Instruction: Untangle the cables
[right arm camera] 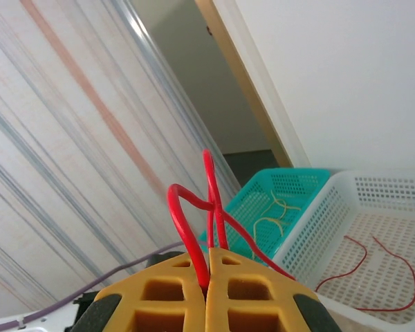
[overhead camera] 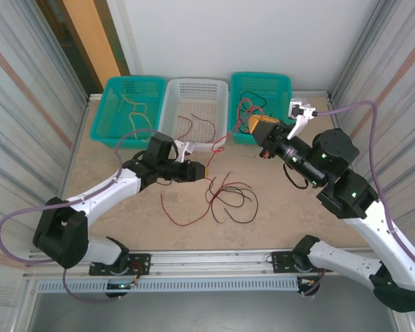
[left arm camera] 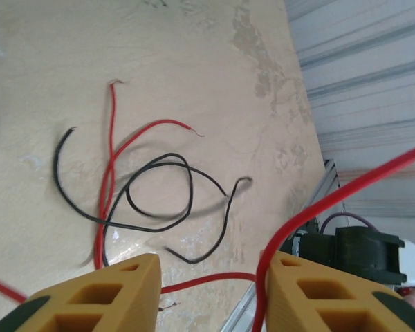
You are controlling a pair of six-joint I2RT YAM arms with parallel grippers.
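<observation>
The right tool (right arm camera: 207,273) is clamping tight on a red cable (right arm camera: 210,187), holding it raised near the right teal basket (overhead camera: 261,86). That strand is running slantwise down to the left tool (left arm camera: 211,277), passing loosely between its parted jaws. The other cables (left arm camera: 191,190) are lying looped on the surface (left arm camera: 194,55) just ahead of the left tool, which is the nearer one. No writing is showing
</observation>
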